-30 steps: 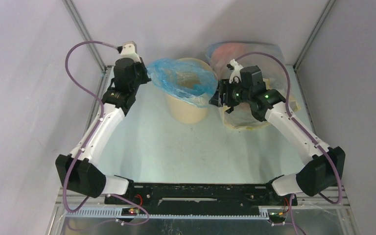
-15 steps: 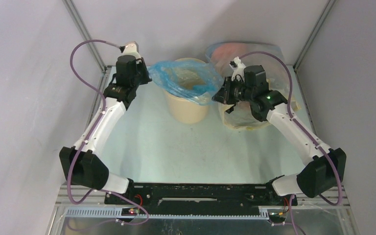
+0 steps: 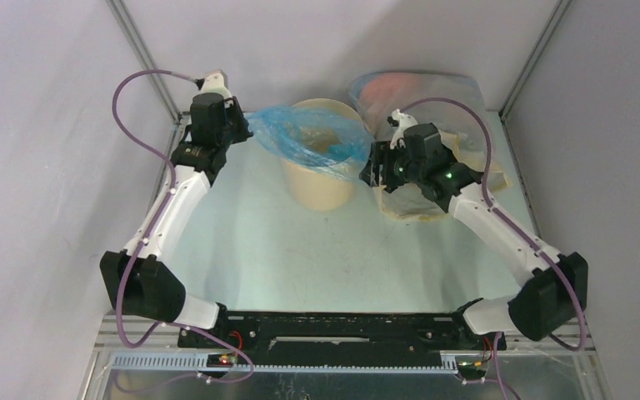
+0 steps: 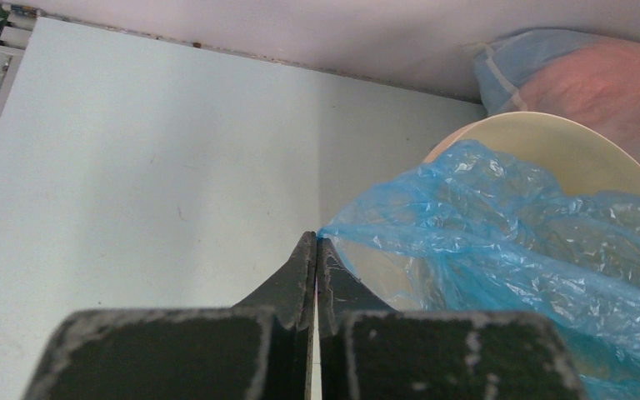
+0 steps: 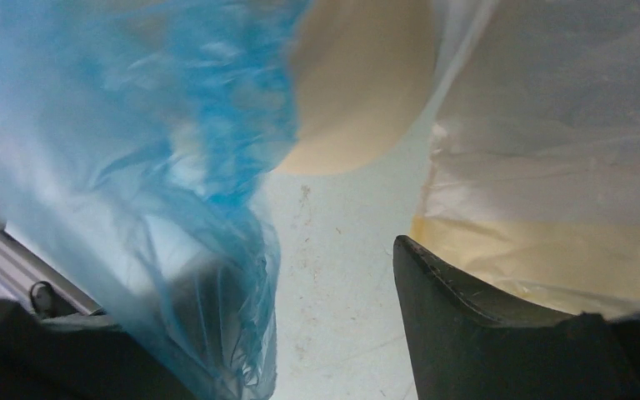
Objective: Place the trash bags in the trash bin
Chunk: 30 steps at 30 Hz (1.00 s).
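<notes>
The light-blue trash bag point(image 3: 308, 137) is spread over the mouth of the tan trash bin point(image 3: 321, 187) at the back middle of the table. My left gripper point(image 3: 244, 127) is shut on the bag's left corner, beside the bin's left rim. In the left wrist view the closed tips point(image 4: 315, 248) pinch the film point(image 4: 508, 225) in front of the bin point(image 4: 550, 137). My right gripper point(image 3: 375, 164) is open at the bag's right edge. In the right wrist view the film point(image 5: 133, 125) hangs over its left finger point(image 5: 208, 308); the right finger point(image 5: 467, 325) is bare, and the bin point(image 5: 358, 83) is beyond.
A large cloudy plastic sack point(image 3: 421, 87) with something reddish inside stands at the back right, behind and under my right arm; its beige lower part point(image 3: 417, 207) lies on the table. Metal frame posts point(image 3: 146, 58) rise at the back corners.
My left gripper has drawn the bag's left corner a little further left and back, stretching the film across the bin. My right wrist has turned and stays at the bag's right edge.
</notes>
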### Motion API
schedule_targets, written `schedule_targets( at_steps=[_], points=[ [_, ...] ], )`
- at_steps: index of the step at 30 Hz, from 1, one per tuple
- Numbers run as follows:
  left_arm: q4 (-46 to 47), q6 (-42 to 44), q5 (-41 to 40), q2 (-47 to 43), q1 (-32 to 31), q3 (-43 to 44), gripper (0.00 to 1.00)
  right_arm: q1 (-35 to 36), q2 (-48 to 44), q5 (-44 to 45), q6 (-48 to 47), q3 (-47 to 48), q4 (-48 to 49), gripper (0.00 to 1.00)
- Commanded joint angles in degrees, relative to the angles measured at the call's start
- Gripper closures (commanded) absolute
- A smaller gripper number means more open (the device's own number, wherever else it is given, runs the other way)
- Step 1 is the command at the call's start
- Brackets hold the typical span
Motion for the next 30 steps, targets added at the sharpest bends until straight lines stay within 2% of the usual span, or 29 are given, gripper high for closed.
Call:
schedule_targets(
  at_steps=[1,7,11,13,21,24,27,30],
  points=[
    [2.25,-0.24,3.05,-3.11,0.26,0.98,1.0,6.13,-8.39,9.88,-6.81,0.61,3.32,0.34],
    [2.69,-0.33,3.38,-3.1,0.26,0.63,1.0,15.82,-12.5,22.79,-13.1,2.35,5.21,0.39],
    [2.63,-0.33,3.19,-2.68,0.35,0.69,1.0,18.25,-10.83,26.87,-13.07,6.03,2.83,0.22],
    [2.4,-0.33,2.91,-2.64,0.39,0.74,1.0,18.72,-9.65,27.74,-12.49,7.56,1.14,0.19],
    [1.48,-0.4,1.84,-2.37,0.7,1.12,1.0,23.14,-9.2,30.04,-9.6,8.1,1.25,0.27],
    [1.1,-0.4,1.56,-2.22,0.78,1.25,1.0,27.16,-10.45,35.17,-9.08,8.07,1.48,0.27],
    [1.11,-0.46,1.65,-2.28,0.79,1.32,1.0,31.0,-11.29,36.74,-11.12,8.04,3.4,0.28],
    [1.11,-0.46,1.8,-2.26,0.79,1.38,1.0,33.47,-10.77,34.99,-15.05,8.12,6.17,0.34]
  ],
)
